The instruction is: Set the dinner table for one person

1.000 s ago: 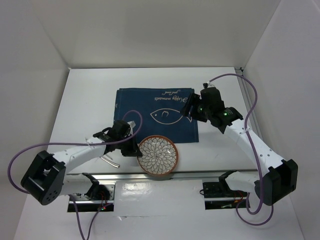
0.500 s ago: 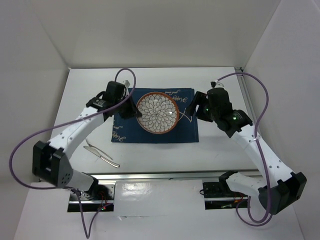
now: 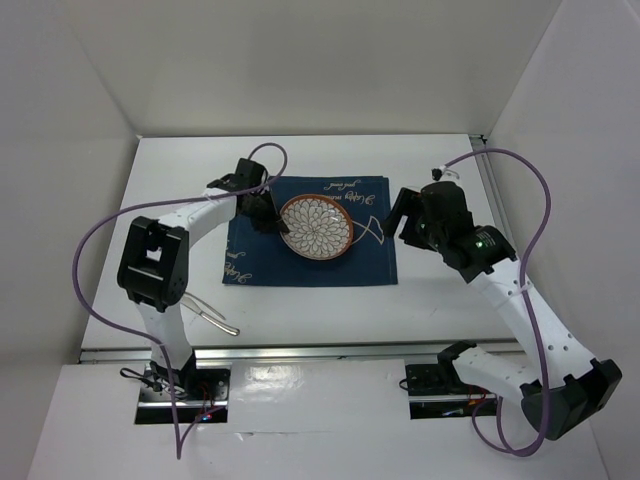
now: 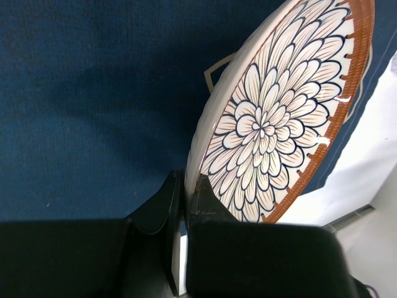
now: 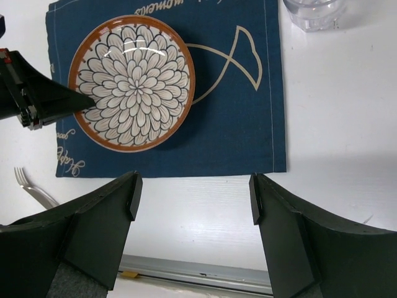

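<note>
Probably a robotics lab: white panels are boxing in the table, and purple cables are looping off two bolted-down arms.

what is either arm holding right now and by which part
The left gripper holds the flower-patterned plate by its rim, fingers clamped on either face. The right gripper is open, holding nothing.

Glass half beyond the right wrist view's top edge.
</note>
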Controlling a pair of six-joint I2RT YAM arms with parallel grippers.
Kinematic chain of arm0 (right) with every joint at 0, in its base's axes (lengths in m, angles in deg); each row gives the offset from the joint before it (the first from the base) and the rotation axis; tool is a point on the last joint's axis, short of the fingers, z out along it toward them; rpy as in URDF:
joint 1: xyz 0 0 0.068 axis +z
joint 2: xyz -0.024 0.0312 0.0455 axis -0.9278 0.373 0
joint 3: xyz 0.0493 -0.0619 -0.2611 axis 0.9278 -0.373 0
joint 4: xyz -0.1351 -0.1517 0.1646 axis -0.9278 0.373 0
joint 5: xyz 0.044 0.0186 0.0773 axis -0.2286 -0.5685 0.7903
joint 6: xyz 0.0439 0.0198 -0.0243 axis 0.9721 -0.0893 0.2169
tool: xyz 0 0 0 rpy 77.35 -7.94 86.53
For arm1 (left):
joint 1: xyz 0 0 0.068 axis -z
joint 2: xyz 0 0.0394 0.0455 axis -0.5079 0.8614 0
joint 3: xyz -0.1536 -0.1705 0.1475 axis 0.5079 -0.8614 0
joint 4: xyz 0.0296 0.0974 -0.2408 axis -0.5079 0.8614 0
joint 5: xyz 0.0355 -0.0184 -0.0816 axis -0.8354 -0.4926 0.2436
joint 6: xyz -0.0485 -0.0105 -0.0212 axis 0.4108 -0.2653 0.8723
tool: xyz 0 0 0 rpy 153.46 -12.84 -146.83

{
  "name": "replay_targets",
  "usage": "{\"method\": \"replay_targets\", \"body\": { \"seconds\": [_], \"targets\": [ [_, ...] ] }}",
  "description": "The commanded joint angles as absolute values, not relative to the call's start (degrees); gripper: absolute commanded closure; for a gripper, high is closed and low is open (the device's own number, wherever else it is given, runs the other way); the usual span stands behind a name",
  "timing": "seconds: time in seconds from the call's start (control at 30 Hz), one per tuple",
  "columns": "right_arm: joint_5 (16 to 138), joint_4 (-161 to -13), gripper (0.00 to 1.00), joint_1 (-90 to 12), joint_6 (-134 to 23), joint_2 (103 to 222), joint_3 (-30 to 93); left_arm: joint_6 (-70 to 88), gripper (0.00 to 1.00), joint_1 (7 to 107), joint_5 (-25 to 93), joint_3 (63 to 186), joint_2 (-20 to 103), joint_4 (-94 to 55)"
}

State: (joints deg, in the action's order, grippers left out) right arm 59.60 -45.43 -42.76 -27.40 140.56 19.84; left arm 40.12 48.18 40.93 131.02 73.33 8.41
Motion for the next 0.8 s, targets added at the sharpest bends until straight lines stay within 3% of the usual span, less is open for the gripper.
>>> {"method": "replay_targets", "body": {
  "seconds": [0.0,0.53,0.6,0.63,0.73,0.77],
  "targets": [
    [57.6,-43.8,0.18,-42.9,-28.1,138.8,21.6,43.2,1.00,47.5,48.9,133.7,73.4,-0.5],
    [58.1,-43.8,0.17,-42.9,-27.6,139.3,18.9,44.3,0.99,46.3,47.7,130.4,76.4,-1.8],
    [57.6,-43.8,0.17,-42.9,-26.2,140.0,18.9,44.3,0.90,46.3,46.9,130.4,76.4,-1.3],
    [57.6,-43.8,0.17,-42.9,-26.2,140.5,18.9,44.3,0.77,46.3,45.8,130.4,76.9,1.1],
    [57.6,-43.8,0.17,-42.9,-24.5,142.0,18.4,44.3,0.62,46.3,42.5,131.5,77.5,4.9],
    [57.6,-43.8,0.16,-42.9,-24.5,142.0,18.4,44.3,0.62,46.3,41.5,132.2,77.5,5.0]
  ]
}}
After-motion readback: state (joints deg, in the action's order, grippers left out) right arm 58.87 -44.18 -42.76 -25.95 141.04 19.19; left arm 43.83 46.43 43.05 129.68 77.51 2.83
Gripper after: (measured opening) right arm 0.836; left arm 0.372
